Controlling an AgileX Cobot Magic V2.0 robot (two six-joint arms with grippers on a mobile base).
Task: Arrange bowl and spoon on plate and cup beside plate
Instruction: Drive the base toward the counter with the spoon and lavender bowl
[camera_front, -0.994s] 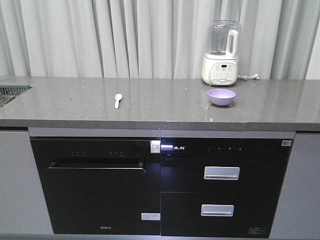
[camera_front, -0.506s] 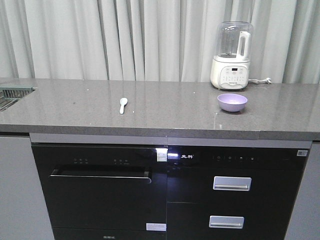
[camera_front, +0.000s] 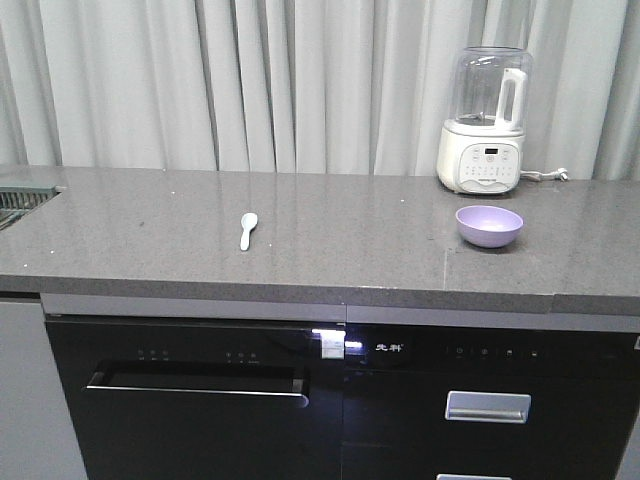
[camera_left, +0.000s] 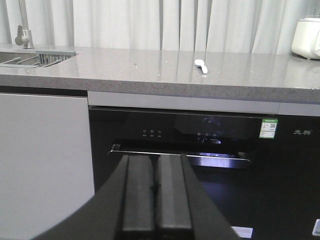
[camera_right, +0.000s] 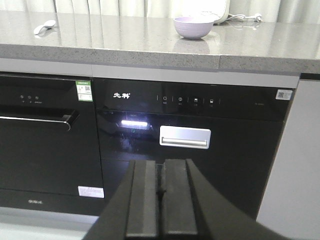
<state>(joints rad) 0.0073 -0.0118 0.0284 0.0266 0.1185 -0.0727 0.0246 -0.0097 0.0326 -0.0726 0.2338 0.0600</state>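
The lavender bowl (camera_front: 489, 225) sits on the grey counter at the right, also seen in the right wrist view as bowl (camera_right: 192, 27). The pale spoon (camera_front: 247, 229) lies left of centre on the counter; it shows as spoon (camera_left: 201, 65) and spoon (camera_right: 45, 26) in the wrist views. The plate and the cup are out of view. My left gripper (camera_left: 155, 162) is shut and empty, low in front of the black oven door. My right gripper (camera_right: 161, 167) is shut and empty too, below counter height before the drawer fronts.
A white blender (camera_front: 487, 122) stands at the back right with its cord trailing right. A sink (camera_left: 30, 57) with a tap lies at the counter's left end. Below the counter (camera_front: 330, 260) are a black oven (camera_front: 195, 400) and drawers with silver handles (camera_right: 184, 137). Curtains hang behind.
The front view has moved closer to the counter and shifted, so the bowl, spoon and blender sit lower and further right in frame. Nothing on the counter has moved.
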